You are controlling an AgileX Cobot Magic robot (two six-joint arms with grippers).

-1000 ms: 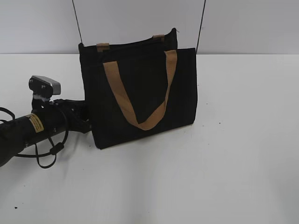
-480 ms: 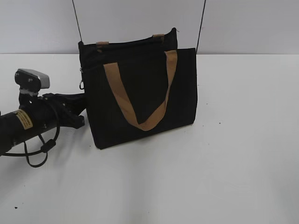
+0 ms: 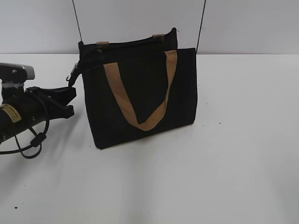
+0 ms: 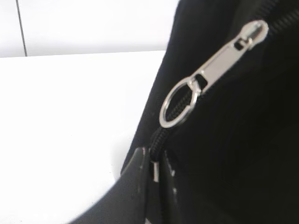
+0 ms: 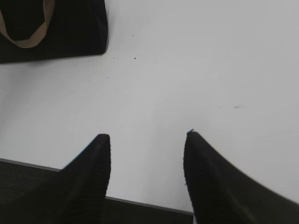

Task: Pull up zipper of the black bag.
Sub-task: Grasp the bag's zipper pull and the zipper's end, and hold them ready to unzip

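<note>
The black bag [image 3: 140, 93] stands upright on the white table, with tan loop handles; thin black lines go up the wall behind. The zipper [image 3: 73, 74], a silver pull tab with a ring, sticks out at the bag's upper left corner. It fills the left wrist view [image 4: 210, 74] on the black zip line. My left gripper [image 3: 72, 100] is at the bag's left side, just below the pull. Its jaws [image 4: 155, 163] are pinched together on the zip line's end, where a small silver bit shows. My right gripper [image 5: 147, 140] is open and empty; the bag [image 5: 56, 23] lies far off.
The white table [image 3: 210, 177] runs around the bag, with a pale wall behind. The right gripper hovers over the table's near edge [image 5: 140, 203], with dark floor below. The right arm is outside the exterior view.
My left gripper has drawn back to the left from the bag's side. The zipper pull, hidden, then hanging at the corner, now sticks out leftward with the corner stretched.
</note>
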